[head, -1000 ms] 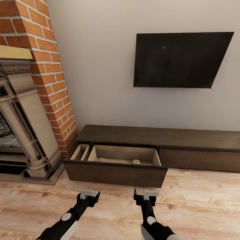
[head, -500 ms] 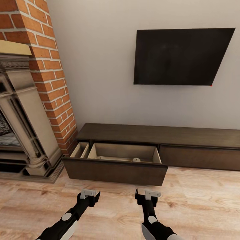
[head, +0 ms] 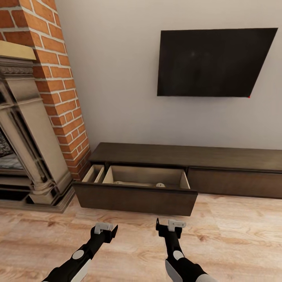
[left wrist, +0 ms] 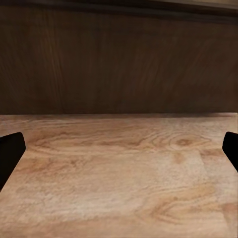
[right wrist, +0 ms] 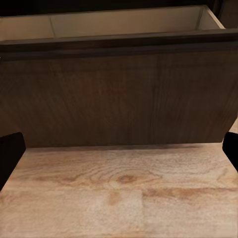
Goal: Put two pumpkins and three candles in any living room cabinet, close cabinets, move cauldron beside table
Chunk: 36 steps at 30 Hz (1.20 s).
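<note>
Both pincers, left pincer (head: 105, 229) and right pincer (head: 171, 227), gape empty low-centre; cabinet (head: 135, 199) drawer front, stiff, handleless: push its broad face.

cabinet (head: 188, 156): dark brown wood, matt, faint straight grain on the open drawer front
drawer interior (head: 145, 175): pale beige board, smooth and matt
floor (head: 235, 239): light wood planks, bold swirling grain, soft satin sheen
chimney (head: 58, 78): red brick, rough, pale mortar joints
fireplace surround (head: 31, 149): carved beige stone, matt
wall (head: 117, 78): plain off-white paint, smooth
television (head: 215, 62): black screen, dull gloss
</note>
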Available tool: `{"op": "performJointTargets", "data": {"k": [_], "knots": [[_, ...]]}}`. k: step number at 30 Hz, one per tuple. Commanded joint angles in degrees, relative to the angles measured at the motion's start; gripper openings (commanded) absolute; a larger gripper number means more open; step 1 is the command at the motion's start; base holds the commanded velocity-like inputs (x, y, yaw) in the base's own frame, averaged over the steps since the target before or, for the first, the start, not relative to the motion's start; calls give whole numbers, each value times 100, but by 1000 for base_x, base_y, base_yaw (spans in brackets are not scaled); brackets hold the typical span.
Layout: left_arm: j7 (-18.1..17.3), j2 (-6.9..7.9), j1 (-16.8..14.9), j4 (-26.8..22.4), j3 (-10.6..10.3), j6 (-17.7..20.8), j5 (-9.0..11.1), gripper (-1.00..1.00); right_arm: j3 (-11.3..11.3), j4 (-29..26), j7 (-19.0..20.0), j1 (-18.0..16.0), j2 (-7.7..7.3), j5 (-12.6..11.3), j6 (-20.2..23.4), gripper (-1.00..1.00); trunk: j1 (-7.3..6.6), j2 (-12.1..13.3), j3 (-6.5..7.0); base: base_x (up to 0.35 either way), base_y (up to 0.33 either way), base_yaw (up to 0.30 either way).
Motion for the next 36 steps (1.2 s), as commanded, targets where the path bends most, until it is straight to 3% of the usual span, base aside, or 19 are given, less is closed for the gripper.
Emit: {"op": "performJointTargets", "data": {"k": [1, 30, 36], "knots": [[-9, 6, -6, 3, -38, -24, 61, 100, 49, -14, -35, -6, -5, -32, -18, 100, 22, -44, -23, 0, 0, 0], [65, 15, -6, 0, 18, -30, 83, 100, 48, -39, -19, -4, -51, -40, -9, 100, 659, -1207, -544, 0, 0, 0], [195, 7, -6, 2, 28, -27, 103, 100, 48, -33, -18, -4, -51, -40, -9, 100, 659, -1207, -544, 0, 0, 0]]}}
